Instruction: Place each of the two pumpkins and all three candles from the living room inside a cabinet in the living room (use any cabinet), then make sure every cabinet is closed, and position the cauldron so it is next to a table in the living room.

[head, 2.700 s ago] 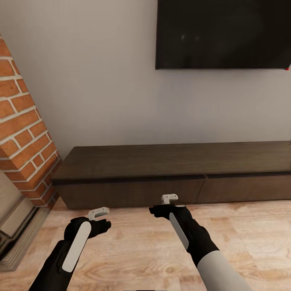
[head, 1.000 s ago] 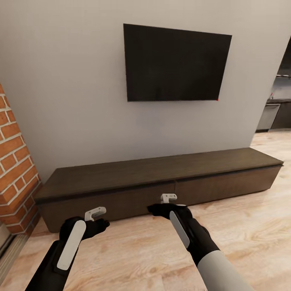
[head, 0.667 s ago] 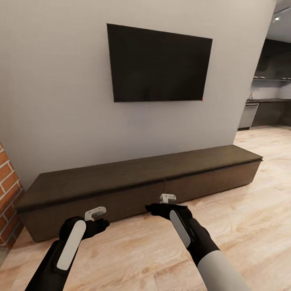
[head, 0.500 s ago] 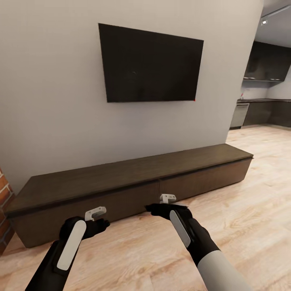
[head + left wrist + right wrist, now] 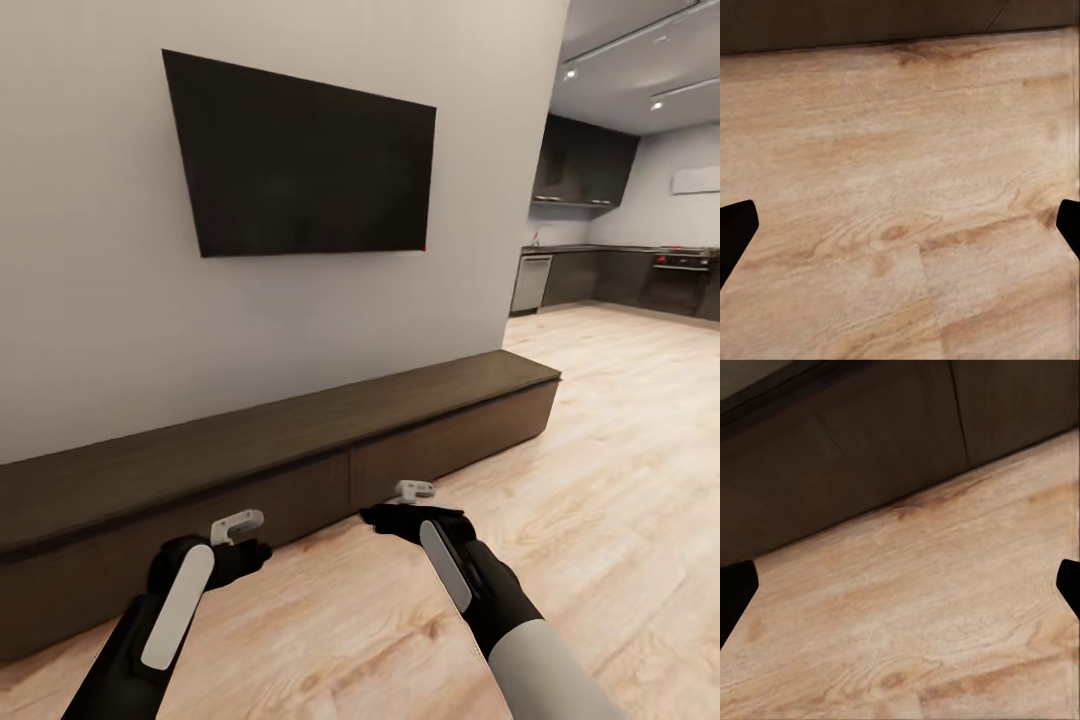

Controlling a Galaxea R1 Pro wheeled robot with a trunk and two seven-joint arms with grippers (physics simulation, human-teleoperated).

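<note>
Cabinet [image 5: 300, 470] drawers are seen shut; transit step judged. Left gripper [image 5: 238, 524] and right gripper [image 5: 414, 490] are held spread, empty. Pumpkins must be located next.

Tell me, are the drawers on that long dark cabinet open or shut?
Shut. The cabinet shows flat fronts flush with each other, only a thin seam between them, and no pale drawer inside showing.
</note>
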